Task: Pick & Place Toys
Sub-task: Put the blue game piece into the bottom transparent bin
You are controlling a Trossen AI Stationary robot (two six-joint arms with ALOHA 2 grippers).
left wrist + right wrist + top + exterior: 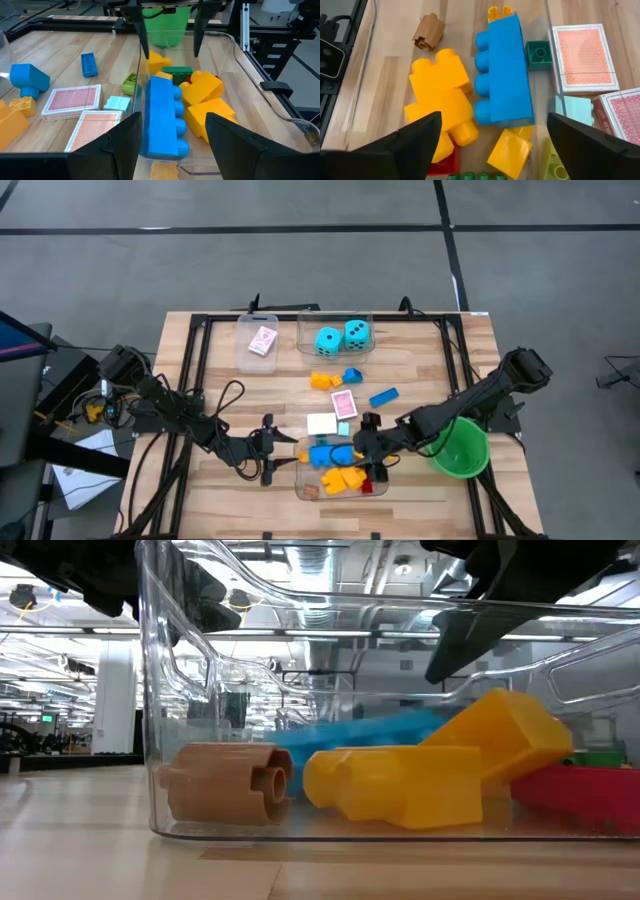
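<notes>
A clear tub (300, 480) at the table's near middle holds a long blue brick (162, 117), yellow bricks (205, 107), a red brick (580, 795), a green brick (176, 72) and a brown round piece (225, 780). The blue brick lies on the tub's floor along its far wall. My left gripper (280, 450) is open at the tub's left end, its fingers (112, 142) standing wide before the blue brick's end. My right gripper (368, 448) is open above the tub's right part and looks down on the bricks (505, 75).
Pink-backed cards (344, 404), a pale card (322, 423), an orange brick (321, 380) and blue bricks (383, 396) lie loose beyond the tub. Far tubs hold two cyan dice (342, 337) and a pink card (262, 340). A green bowl (460, 448) stands at the right.
</notes>
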